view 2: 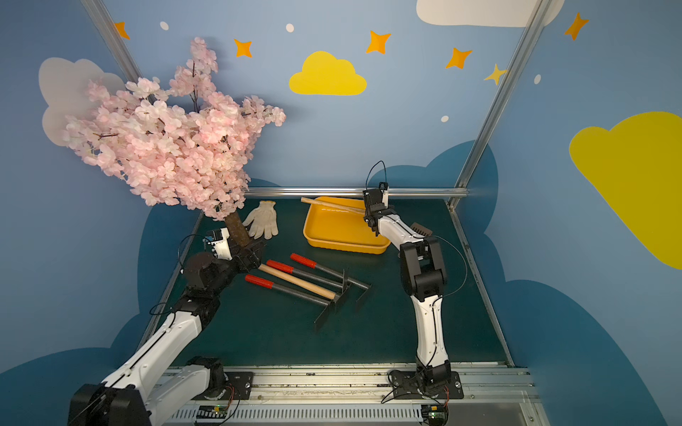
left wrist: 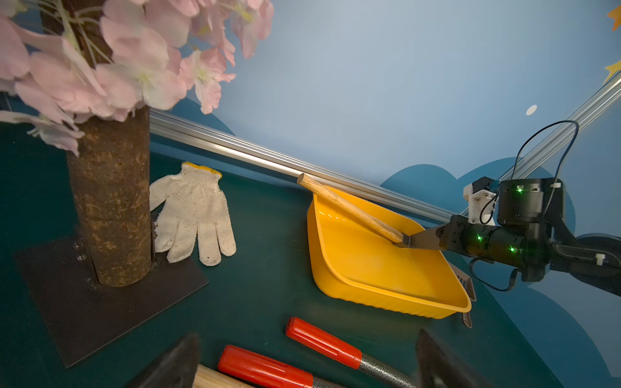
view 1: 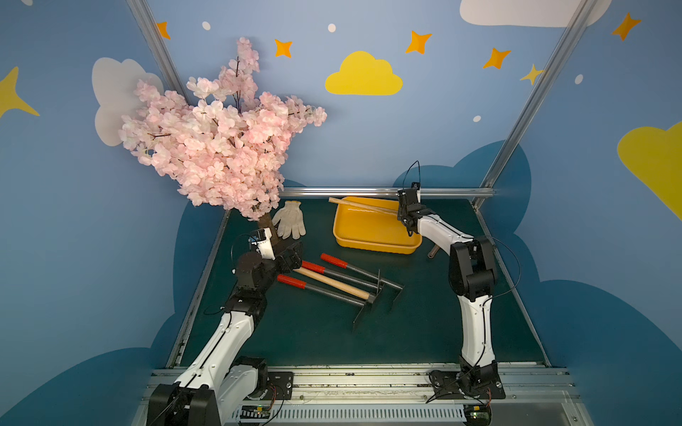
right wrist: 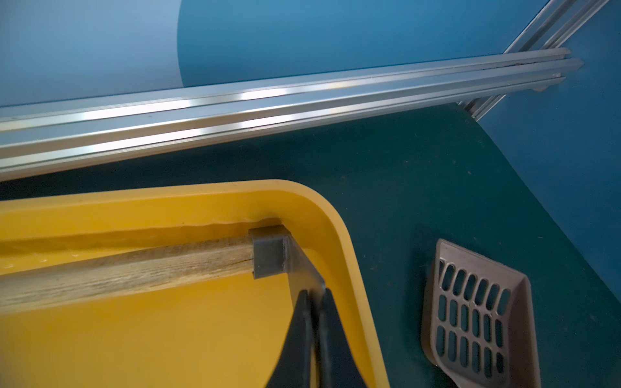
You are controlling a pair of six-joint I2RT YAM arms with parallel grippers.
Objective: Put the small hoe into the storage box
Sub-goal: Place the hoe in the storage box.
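In both top views the smooth, round-cornered yellow storage box (view 1: 372, 246) sat right of centre on the dark green table (view 1: 313, 332). The small hoe (view 1: 360, 205) slanted across it, wooden handle poking past the upper-left rim, thin metal blade clenched in the right claw (view 1: 402, 214), while the left claw (view 1: 295, 260) gaped, holding nothing, by red-gripped tools (view 1: 334, 260). The left wrist view showed a rough brown trunk (left wrist: 111, 201) at left beside a knitted glove (left wrist: 195, 215); the right wrist view showed a slotted scoop (right wrist: 477, 315) lower right, with a ribbed aluminium rail (right wrist: 268, 100) and blue wall (right wrist: 84, 43) above.
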